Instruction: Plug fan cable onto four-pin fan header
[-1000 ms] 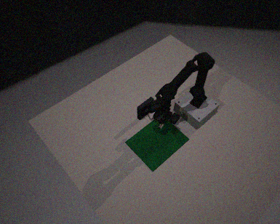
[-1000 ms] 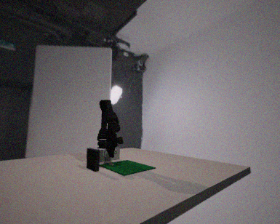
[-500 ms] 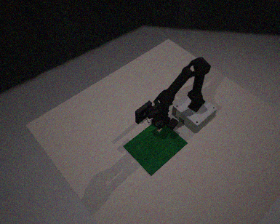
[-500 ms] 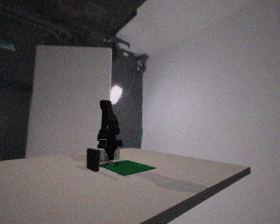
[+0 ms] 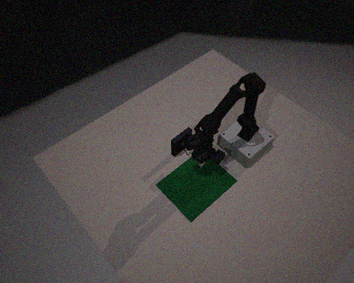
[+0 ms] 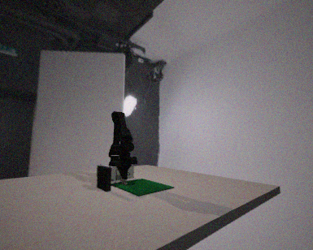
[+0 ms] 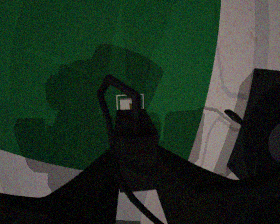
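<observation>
The green board (image 5: 191, 199) (image 6: 149, 188) (image 7: 191, 50) lies flat on the table. The small pale fan header (image 7: 124, 104) shows in the wrist view just beyond the plug's far end, partly covered by the plug and a cable strand. My gripper (image 5: 200, 162) (image 6: 124, 178) (image 7: 134, 151) is shut on the dark plug (image 7: 135, 124), low over the board's edge part nearest the arm's base. The black cable (image 7: 103, 99) loops up from the plug and across the header. The plug's underside is hidden, so I cannot tell whether it touches the header.
The dark, box-like fan (image 5: 181, 141) (image 6: 104, 178) (image 7: 266, 125) stands upright on the table beside the board, close to the gripper. A thin cable stretch lies between board and fan. The arm's pale base box (image 5: 238, 149) is behind the gripper.
</observation>
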{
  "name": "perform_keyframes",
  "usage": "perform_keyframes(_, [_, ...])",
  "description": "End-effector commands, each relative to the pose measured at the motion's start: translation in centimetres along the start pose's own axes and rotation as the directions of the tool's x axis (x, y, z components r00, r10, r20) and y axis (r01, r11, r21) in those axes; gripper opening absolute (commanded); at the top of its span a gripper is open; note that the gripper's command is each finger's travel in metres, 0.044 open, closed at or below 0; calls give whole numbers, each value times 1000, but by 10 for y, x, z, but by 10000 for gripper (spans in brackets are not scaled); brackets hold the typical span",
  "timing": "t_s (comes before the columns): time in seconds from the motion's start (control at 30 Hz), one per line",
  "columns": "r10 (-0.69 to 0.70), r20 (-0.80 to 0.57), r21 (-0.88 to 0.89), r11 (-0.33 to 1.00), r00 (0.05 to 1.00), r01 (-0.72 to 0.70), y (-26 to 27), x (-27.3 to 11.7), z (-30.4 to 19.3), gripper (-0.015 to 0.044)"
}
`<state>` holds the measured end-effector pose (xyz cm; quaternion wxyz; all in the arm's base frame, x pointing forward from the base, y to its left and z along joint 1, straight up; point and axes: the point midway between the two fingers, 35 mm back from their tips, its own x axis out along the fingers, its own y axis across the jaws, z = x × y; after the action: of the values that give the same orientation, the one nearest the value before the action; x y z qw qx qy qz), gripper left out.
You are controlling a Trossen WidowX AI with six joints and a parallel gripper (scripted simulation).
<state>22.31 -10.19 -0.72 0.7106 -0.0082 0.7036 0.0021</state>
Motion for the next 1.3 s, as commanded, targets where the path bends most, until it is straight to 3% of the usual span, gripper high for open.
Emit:
perform_keyframes(0.0, [2, 1, -8, 1000, 1000, -2, 0, 1, 1, 0])
perform_keyframes(1.27, [2, 1, -6, 1000, 1000, -2, 0, 1, 0, 0])
